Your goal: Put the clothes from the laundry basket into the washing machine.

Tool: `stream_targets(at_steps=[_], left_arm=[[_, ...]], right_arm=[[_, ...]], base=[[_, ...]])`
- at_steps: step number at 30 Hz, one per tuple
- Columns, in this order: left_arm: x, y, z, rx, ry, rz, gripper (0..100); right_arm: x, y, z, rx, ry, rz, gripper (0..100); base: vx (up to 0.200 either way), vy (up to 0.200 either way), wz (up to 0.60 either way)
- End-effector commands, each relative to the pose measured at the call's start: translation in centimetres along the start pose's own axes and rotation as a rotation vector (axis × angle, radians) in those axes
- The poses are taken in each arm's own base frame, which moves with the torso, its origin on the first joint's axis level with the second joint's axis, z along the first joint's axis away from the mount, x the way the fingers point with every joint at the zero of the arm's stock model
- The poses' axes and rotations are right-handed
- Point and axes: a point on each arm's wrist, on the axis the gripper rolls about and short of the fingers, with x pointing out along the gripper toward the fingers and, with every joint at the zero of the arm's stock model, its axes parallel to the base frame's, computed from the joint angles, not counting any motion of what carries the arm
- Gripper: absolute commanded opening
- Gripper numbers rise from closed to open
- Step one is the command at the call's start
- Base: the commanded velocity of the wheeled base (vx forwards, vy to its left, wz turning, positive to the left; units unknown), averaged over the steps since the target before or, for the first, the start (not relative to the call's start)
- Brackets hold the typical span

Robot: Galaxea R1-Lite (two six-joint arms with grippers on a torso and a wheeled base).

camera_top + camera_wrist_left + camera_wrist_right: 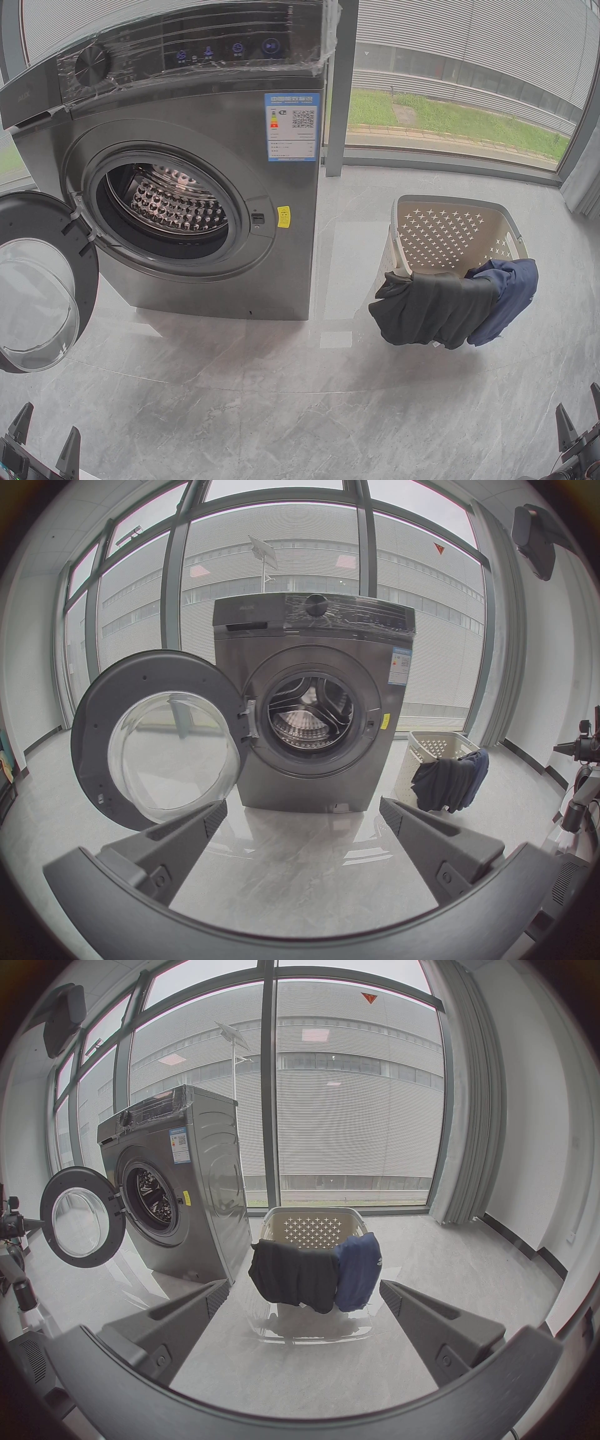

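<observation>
Position: a black garment (431, 306) and a navy garment (509, 294) hang side by side over the near rim of the laundry basket (450, 232), long axes running down its outer wall, loose ends toward the floor. You find them ahead of the right claw (581, 412), well apart. The washing machine (206, 112) stands ahead of the left claw (45, 434), door (37, 294) swung open. Both claws are spread, pinching nothing.

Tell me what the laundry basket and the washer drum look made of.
Laundry basket: probably matte beige plastic, its moulded wall pierced with star-shaped holes. Drum: likely bare steel, judging by its shiny, dimpled, perforated surface.
</observation>
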Motion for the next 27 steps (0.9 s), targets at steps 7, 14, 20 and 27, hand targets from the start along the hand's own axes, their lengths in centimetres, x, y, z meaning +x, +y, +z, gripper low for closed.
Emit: stream_targets(at_steps=[7,14,20,27], left_arm=[[-0.01,0.01,-0.52,0.001,-0.001,0.0,100],[-0.01,0.01,-0.52,0.001,-0.001,0.0,100],[-0.01,0.01,-0.52,0.001,-0.001,0.0,100],[-0.01,0.01,-0.52,0.001,-0.001,0.0,100]], right_arm=[[0.14,0.0,-0.5,0.0,0.019,0.0,100],[0.14,0.0,-0.5,0.0,0.019,0.0,100],[0.14,0.0,-0.5,0.0,0.019,0.0,100],[0.14,0.0,-0.5,0.0,0.019,0.0,100]], base=[[0.0,-0.2,0.0],[0.0,-0.2,0.0],[0.0,-0.2,0.0],[0.0,-0.2,0.0]])
